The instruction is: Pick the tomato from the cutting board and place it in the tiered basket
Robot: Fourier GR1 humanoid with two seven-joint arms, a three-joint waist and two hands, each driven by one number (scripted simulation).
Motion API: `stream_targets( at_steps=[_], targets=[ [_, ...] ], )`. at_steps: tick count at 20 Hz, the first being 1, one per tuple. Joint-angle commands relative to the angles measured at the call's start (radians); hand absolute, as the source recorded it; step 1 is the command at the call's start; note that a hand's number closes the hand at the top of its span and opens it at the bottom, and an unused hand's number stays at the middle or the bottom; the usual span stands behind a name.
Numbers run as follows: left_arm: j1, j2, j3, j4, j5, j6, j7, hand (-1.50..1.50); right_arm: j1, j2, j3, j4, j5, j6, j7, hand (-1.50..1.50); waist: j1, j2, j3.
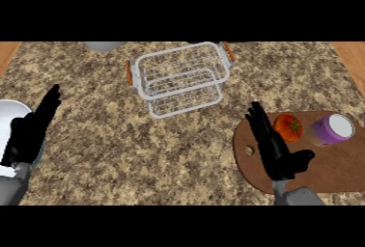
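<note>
— Spotted the tomato [288, 127]?
— Yes. Lay on the cutting board [335, 169] at the lower right of the frame, close against a purple cup [331, 129] on its right side. Not yet lifted.

— And checked the right hand [274, 144]?
— Stood just left of the tomato with fingers straight and thumb stuck out toward the board, holding nothing. Probably set alongside in order to curl round the fruit from that side.

— Expected trouble?
— Possibly. Crowded by the cup, which left little room on the far side; might have nudged it while closing.

— Located the tiered basket [182, 77]?
— Upper middle of the frame, on the table [143, 154], well apart from the board. Wire-built and open on top, so likely meant for lowering in from above.

— Looked at the left hand [32, 130]?
— Rested at the left edge, open and empty, with fingers up, partly over a white bowl [10, 113]. Seemingly kept out of the way.
</note>
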Motion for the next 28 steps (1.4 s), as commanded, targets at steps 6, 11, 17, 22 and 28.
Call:
stream_targets(
  at_steps=[6, 11, 17, 22, 28],
  targets=[
    [-0.058, -0.24, -0.08, 0.01, 0.073, -0.084, -0.129, 0.0, -0.252, -0.106, -0.129, -0.041, -0.178, 0.3, 0.051, -1.5, 0.041, -0.018, -0.009],
    [-0.01, -0.283, -0.101, 0.034, 0.079, -0.133, -0.161, 0.0, -0.245, -0.045, -0.189, 0.12, -0.177, 0.333, -0.103, -1.5, 0.051, -0.02, -0.007],
    [0.006, -0.292, -0.092, -0.004, 0.075, -0.13, -0.137, 0.0, -0.227, -0.284, -0.272, -0.022, -0.084, 0.381, -0.113, -1.5, 0.038, -0.028, -0.008],
    [0.052, -0.3, -0.099, 0.048, 0.055, -0.133, -0.215, 0.0, -0.214, -0.57, -0.27, -0.093, 0.111, 0.389, 0.002, -1.5, 0.019, -0.034, -0.012],
    [0.036, -0.277, -0.054, 0.057, 0.084, -0.15, -0.2, 0.0, -0.171, -0.83, -0.165, -0.223, 0.345, 0.493, 0.125, -1.5, 0.013, -0.035, -0.013]
  ],
)
